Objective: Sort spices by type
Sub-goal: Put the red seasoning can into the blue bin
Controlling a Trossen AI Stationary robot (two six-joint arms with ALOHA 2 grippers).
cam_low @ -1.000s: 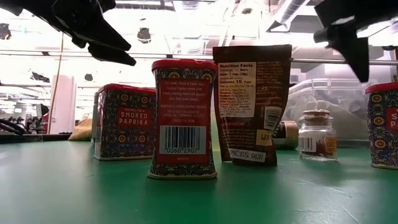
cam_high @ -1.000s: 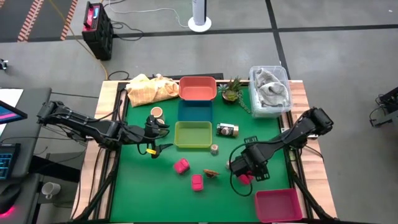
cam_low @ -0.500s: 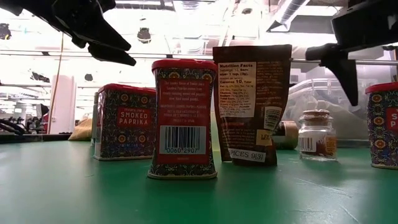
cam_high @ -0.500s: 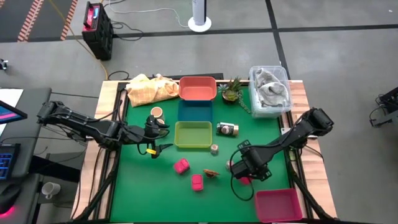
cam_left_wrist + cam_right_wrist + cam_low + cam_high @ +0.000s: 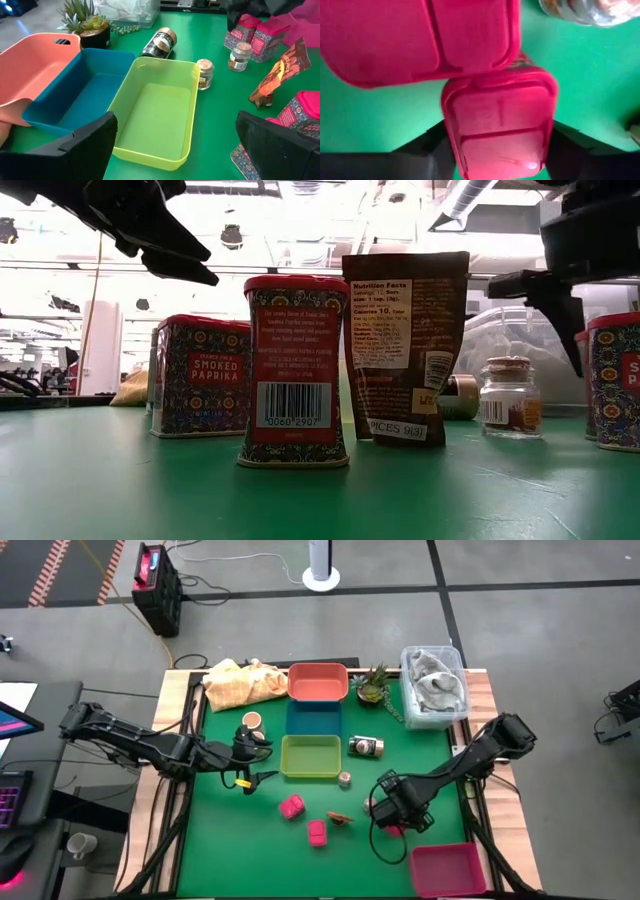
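The spices stand on the green table: four pink tins (image 5: pixel 291 806) (image 5: pixel 317 832), a brown pouch (image 5: pixel 340 819), a small cork-topped jar (image 5: pixel 345 779), a dark jar lying on its side (image 5: pixel 365 748) and a tan jar (image 5: pixel 251 721). At the right, my right gripper (image 5: pixel 393 817) reaches down over a pair of pink tins and is closing on one of them (image 5: pixel 497 125); the other tin (image 5: pixel 420 35) stands right beside it. My left gripper (image 5: pixel 248 755) hangs open above the table, left of the yellow-green bin (image 5: pixel 155 110), holding nothing. My right gripper is closing on the pink tin near its lid (image 5: pixel 470 150), one dark finger (image 5: pixel 425 150) at each of two opposite sides. The fingers come from above, pointing down. The tin stands upright with its base on the table, touching its neighbour.
A coral bin (image 5: pixel 318 682), a blue bin (image 5: pixel 314 718) and the yellow-green bin stand in a row at the middle. A pink bin (image 5: pixel 447 868) sits at the near right. A yellow cloth (image 5: pixel 240 683), a spiky plant (image 5: pixel 373 685) and a clear box (image 5: pixel 435 685) line the far edge.
My right gripper has come down over the pair of pink tins at the right and shifted slightly toward the table's left; in the low view its finger now stands right beside a tin. One tin of the pair has shifted slightly left.
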